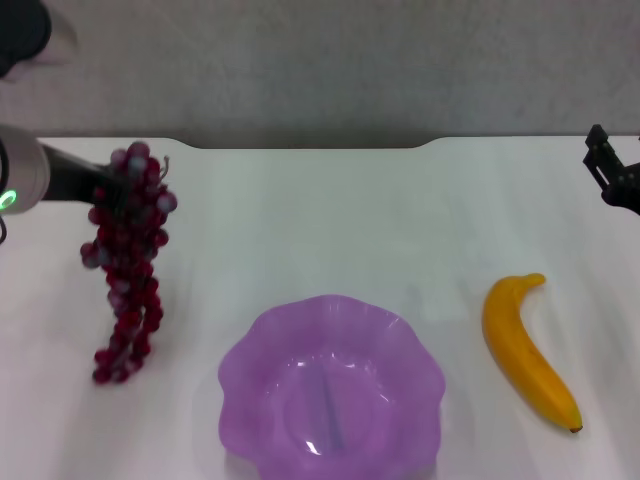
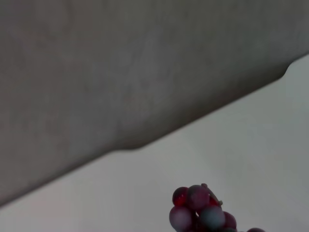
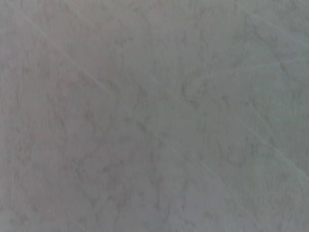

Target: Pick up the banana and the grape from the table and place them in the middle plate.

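Grapes at the left gripper, banana waiting

Plate [image 1: 331, 385] sits nearest the robot, purple, translucent, wavy-rimmed and holding nothing; it serves as the landmark. To its right, apart from the rim, the banana [image 1: 528, 352] lies flat on the table [image 1: 330, 220], dark tip toward the robot. I judge it firm and light, its skin smooth enough to slip, so a hold across the thick middle of the curve looks safest, with gentle pressure to avoid bruising. To the left of the plate, and well apart from it, the grape [image 1: 127, 262] bunch hangs in the air. Its top end meets the left gripper [image 1: 102, 192], whose fingers are buried among the berries, holding the bunch; how wide they stand I cannot tell. The bunch hangs rather than lies on the table. The left wrist view shows only the top berries. The bunch is likely limp and loosely jointed, glossy and easily crushed, so the stem end is the place to grip, and it will probably swing when moved. Far right of the plate, the right gripper [image 1: 612, 176] hovers at the table's edge, idle, nothing in its fingers. The table is white, smooth and flat, its far edge notched. Beyond it rises a plain grey wall.
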